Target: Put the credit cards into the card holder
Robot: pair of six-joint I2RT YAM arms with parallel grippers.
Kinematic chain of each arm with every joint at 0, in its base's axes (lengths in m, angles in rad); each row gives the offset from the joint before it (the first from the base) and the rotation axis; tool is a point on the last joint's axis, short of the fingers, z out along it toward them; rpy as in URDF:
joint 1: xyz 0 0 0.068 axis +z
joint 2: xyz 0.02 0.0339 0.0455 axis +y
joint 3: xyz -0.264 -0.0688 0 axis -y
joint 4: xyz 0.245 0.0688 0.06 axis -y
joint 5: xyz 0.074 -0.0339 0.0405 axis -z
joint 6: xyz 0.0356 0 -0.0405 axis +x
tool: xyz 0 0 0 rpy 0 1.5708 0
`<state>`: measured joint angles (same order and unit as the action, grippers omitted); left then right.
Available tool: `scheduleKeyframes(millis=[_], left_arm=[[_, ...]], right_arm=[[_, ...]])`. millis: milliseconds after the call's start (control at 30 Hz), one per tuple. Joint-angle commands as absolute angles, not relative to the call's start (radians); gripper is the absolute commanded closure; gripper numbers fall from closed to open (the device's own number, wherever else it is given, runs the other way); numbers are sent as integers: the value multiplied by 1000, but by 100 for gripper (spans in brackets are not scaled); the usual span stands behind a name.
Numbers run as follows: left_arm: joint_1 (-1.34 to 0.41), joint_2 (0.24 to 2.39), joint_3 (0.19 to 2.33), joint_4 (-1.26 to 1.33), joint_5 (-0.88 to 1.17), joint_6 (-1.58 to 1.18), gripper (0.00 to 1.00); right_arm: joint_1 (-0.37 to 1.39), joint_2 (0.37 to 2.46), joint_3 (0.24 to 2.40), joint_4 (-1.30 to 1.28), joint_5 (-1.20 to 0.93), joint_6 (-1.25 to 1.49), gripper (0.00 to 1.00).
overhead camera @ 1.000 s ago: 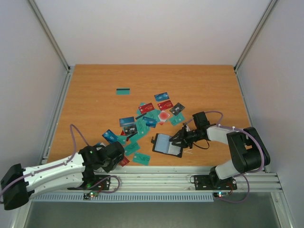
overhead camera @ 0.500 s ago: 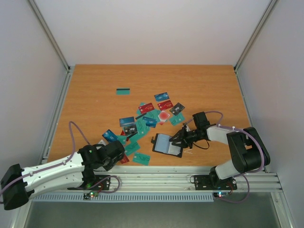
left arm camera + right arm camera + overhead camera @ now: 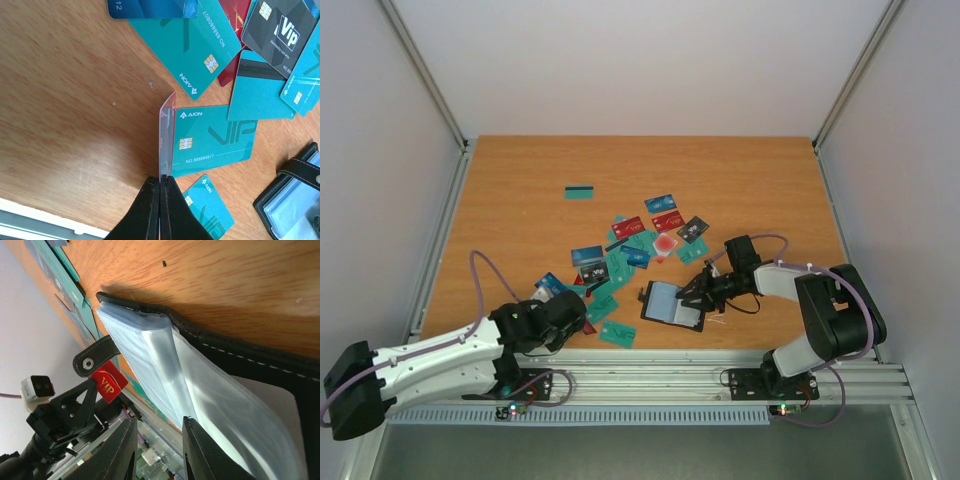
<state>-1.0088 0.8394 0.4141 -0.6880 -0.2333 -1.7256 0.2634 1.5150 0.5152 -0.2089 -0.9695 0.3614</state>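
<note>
Clamped the left claw (image 3: 161, 189) tight on one red credit card (image 3: 166, 131), pinched by a short end and stood edge-on over the desk (image 3: 65, 100) by its near edge, left of middle. Held the right claw (image 3: 159, 426) partly apart at the clear sleeves (image 3: 150, 350) of the card holder (image 3: 235, 352), lying open by the near edge, right of middle; could not tell whether gripping or merely pressing. Judged so thin a pinch likely to let the card swivel or slip in transit. Feared a floppy sleeve mouth snagging the card's corner and shoving the holder. Saw a teal card (image 3: 215, 137) just beside, apt to be brushed, and the other credit cards (image 3: 645, 240) scattered mid-desk.
</note>
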Motion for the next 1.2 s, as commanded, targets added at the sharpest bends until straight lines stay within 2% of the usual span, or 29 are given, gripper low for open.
scheduleKeyframes(millis=[0,367,633,800,1033,1167], left_arm=[[-995,855,440,-677,-259,-1684,100],[-986,886,679,-766,-305,-1419,100],[-968,894,734,-542,-190,-1137,100],[-889,920,779,-436,-10,-983,100],[-765,1033,881,-325,353,-889,100],[-747,1102,942,-275,486,-889,100]], right_arm=[[264,1527,540,-202,-990,348,73],[264,1479,662,-406,-986,191,70],[264,1461,755,-503,-1069,88,66],[264,1387,753,-448,-1137,161,58],[265,1277,762,-365,-1261,233,39],[275,1229,770,-281,-1302,294,38]])
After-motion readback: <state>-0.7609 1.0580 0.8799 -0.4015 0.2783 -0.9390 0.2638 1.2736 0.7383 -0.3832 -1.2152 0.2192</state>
